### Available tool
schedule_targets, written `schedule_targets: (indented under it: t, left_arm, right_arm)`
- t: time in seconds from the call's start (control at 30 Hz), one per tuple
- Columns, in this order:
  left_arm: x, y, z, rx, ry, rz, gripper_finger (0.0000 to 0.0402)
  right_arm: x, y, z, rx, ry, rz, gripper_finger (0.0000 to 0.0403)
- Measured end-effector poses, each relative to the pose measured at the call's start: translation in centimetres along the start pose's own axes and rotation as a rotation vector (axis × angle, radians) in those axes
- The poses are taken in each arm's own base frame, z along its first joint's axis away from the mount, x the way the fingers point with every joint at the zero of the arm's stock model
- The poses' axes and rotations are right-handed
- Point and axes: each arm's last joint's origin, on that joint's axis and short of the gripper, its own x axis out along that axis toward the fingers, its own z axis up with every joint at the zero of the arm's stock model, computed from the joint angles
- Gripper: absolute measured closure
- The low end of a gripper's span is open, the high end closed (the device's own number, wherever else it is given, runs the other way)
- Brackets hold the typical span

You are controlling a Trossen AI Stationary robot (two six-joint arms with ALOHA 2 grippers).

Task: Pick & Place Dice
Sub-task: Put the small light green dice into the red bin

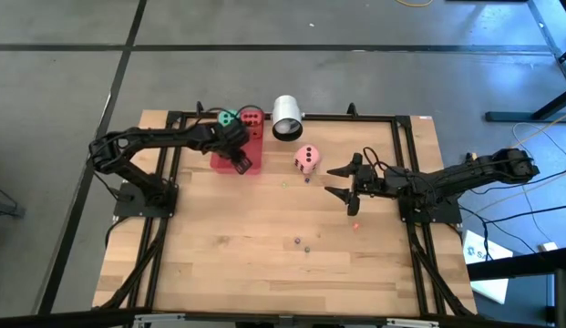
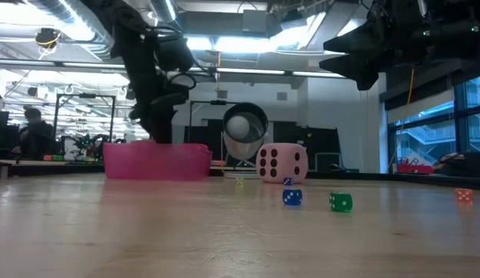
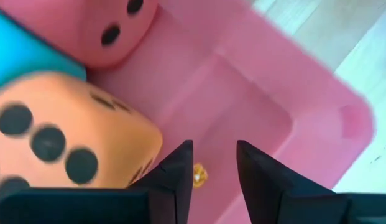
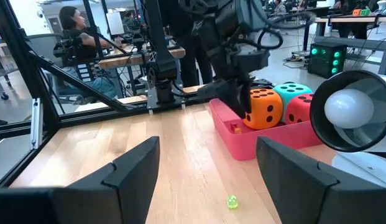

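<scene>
A pink tray stands at the table's far left. In it sit the green die, the red die and the orange die, the orange one on the tray's floor beside the other two. My left gripper hangs open over the tray, pointing steeply down, its fingers next to the orange die with nothing between them. A tiny yellow die lies on the tray floor below them. The pink die rests on the table right of the tray. My right gripper waits open and level, right of the pink die.
A white lamp stands at the far edge between tray and pink die. Tiny dice are scattered on the wood: blue, green, orange. A black frame borders the table. People sit in the room beyond.
</scene>
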Motion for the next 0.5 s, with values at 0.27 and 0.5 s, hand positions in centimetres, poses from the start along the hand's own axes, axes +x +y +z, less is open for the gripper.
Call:
schedule_targets:
  t: [0.27, 0.5]
  left_arm:
    - [-1.7, -0.2, 2.2, 0.028, -0.066, -0.012, 0.0291]
    - [-1.9, -0.3, 2.4, 0.025, -0.072, -0.012, 0.0295]
  right_arm:
    - [0.0, 0.0, 0.0, -0.019, 0.0, -0.001, 0.0138]
    - [0.0, 0.0, 0.0, -0.027, -0.001, -0.008, 0.0138]
